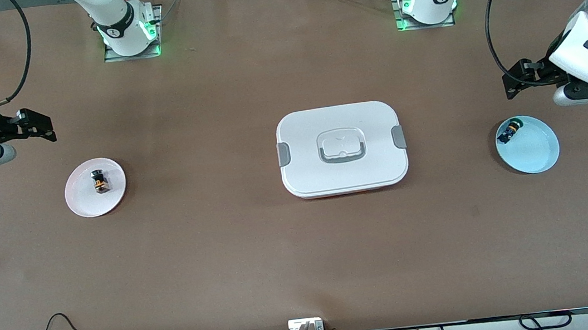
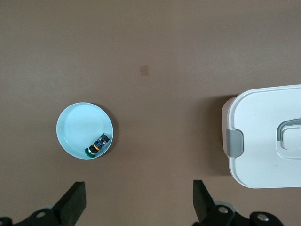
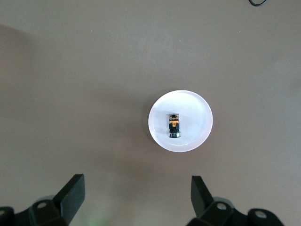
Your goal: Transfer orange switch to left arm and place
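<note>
The orange switch (image 1: 100,181) lies on a small white plate (image 1: 82,201) toward the right arm's end of the table. It also shows in the right wrist view (image 3: 174,125), on that plate (image 3: 194,106). My right gripper (image 1: 38,127) is open and empty, up over bare table beside that plate; its jaws stand wide apart in its wrist view (image 3: 136,194). The white lidded box (image 1: 338,126) sits at the table's middle and shows in the left wrist view (image 2: 263,127). My left gripper (image 1: 518,79) is open and empty, up over table beside a blue plate; its wrist view (image 2: 138,198) shows the same.
A light blue plate (image 1: 538,151) toward the left arm's end holds a small black part with blue, yellow and green bits (image 1: 509,131), also in the left wrist view (image 2: 98,144). Cables and a small device (image 1: 305,327) lie along the table's edge nearest the front camera.
</note>
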Available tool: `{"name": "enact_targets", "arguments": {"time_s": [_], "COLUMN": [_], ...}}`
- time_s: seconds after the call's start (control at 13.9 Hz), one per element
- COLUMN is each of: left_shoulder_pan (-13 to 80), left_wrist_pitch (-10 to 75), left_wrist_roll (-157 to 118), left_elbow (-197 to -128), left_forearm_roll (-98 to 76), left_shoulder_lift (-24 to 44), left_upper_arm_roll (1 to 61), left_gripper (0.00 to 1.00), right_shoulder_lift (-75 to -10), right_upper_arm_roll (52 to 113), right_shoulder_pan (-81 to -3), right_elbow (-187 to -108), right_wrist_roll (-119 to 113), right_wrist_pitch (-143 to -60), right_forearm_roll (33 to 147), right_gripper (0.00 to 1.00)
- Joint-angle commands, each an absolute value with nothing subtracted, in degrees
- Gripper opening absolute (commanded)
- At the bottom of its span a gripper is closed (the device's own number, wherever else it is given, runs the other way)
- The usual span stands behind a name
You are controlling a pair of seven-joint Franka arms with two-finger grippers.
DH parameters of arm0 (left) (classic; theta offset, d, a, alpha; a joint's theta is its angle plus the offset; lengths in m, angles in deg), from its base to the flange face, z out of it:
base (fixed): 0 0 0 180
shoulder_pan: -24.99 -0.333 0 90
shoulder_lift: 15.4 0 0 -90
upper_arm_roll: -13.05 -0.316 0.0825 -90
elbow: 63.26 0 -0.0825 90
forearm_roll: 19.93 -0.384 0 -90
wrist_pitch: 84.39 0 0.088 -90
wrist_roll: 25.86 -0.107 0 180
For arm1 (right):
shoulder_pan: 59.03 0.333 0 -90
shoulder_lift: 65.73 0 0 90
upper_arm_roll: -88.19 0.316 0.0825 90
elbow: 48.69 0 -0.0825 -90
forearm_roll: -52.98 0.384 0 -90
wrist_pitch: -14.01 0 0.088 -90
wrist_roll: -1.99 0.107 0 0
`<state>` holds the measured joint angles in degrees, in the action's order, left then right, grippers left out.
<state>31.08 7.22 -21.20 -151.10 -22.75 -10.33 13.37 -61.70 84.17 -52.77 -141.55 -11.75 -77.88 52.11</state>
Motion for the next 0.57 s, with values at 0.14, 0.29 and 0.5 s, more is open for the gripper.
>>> {"name": "enact_targets", "arguments": {"time_s": [0.14,0.29,0.5], "left_shoulder_pan": [30.79,30.79,30.79], "left_wrist_pitch": [6.4,6.4,6.4], "left_wrist_roll": [-22.61,-22.52,-22.61], "left_elbow": [-149.13,-149.13,-149.13], "left_forearm_roll": [-21.52,-21.52,-21.52], "left_shoulder_lift": [-9.42,-9.42,-9.42], "left_upper_arm_roll": [13.4,13.4,13.4], "left_gripper": [1.0,1.0,1.0], "right_shoulder_lift": [-61.69,-61.69,-61.43], "right_upper_arm_roll": [84.06,84.06,84.06], "right_shoulder_pan": [-52.87,-52.87,-52.96], "right_elbow": [-141.06,-141.06,-140.98], "right_wrist_roll": [-11.72,-11.63,-11.72], "right_wrist_pitch": [-77.31,-77.31,-78.1], "right_forearm_roll": [52.98,52.98,53.07], "right_gripper": [1.0,1.0,1.0]}}
